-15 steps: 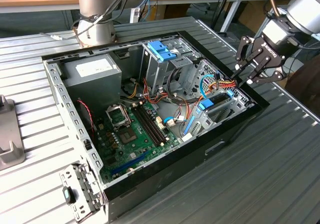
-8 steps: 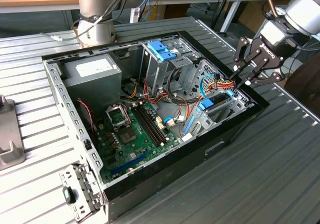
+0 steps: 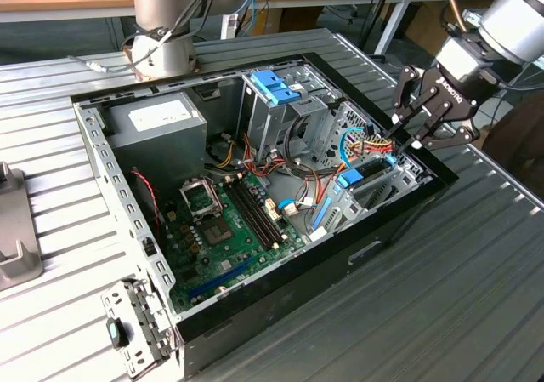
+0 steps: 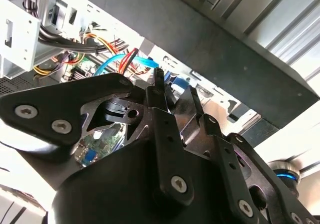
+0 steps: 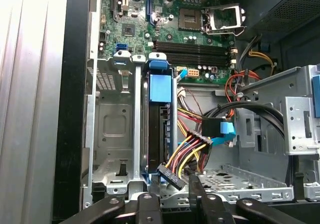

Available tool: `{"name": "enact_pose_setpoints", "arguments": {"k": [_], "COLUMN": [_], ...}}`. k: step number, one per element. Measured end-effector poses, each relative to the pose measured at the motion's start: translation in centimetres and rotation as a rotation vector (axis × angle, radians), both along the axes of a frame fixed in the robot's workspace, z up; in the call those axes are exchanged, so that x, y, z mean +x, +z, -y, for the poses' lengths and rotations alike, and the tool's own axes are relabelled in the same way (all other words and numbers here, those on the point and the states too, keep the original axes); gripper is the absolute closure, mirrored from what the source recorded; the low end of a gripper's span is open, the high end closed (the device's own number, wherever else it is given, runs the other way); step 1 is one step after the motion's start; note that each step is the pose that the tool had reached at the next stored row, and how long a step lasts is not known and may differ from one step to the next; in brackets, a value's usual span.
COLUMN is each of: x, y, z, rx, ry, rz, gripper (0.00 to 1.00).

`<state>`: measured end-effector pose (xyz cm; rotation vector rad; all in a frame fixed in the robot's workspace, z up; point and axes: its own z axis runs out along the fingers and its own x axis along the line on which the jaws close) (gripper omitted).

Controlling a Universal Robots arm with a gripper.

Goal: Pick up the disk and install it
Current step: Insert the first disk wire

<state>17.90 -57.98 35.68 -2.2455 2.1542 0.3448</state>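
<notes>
Remote operator's view: I have the arm parked over an open computer case (image 3: 280, 301) lying on its side on the ribbed metal counter (image 3: 459, 297), with the gripper (image 3: 406, 137) hanging above the case's corner at the exterior view's right. Its jaws stand apart and I see nothing held between them; in the first wrist view the gripper (image 5: 172, 196) straddles the near end of the drive bay. White lettering runs along the gripper's black body, reading ROBOTIQ. A pale label covers the top of the grey power supply (image 3: 157, 122), its print unreadable from here. The disk (image 5: 161, 129) stands on edge in a slot of the bare-metal bay (image 5: 112, 129), a dark slab framed in light-blue plastic, with a bright blue tab at the end nearest the green motherboard (image 5: 190, 14). In the exterior view the disk (image 3: 355, 178) shows as a blue patch in the bay just below the gripper. A bundle of red, yellow and black wires (image 5: 187, 149) ends in a black plug right beside the disk's near end, and a flat blue cable (image 5: 227, 134) curls close by. A second blue-handled carrier (image 3: 276, 88) sits atop the tall metal cage (image 3: 263, 122) behind.
</notes>
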Motion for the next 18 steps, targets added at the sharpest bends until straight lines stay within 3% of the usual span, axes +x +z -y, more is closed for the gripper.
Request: {"name": "enact_pose_setpoints", "arguments": {"k": [13, 18], "x": [-1.45, -2.43], "y": [-0.17, -0.21], "z": [0.1, 0.12], "rx": [0.0001, 0.0], "ry": [0.0, 0.0], "rz": [0.0, 0.0], "gripper": [0.64, 0.64]}}
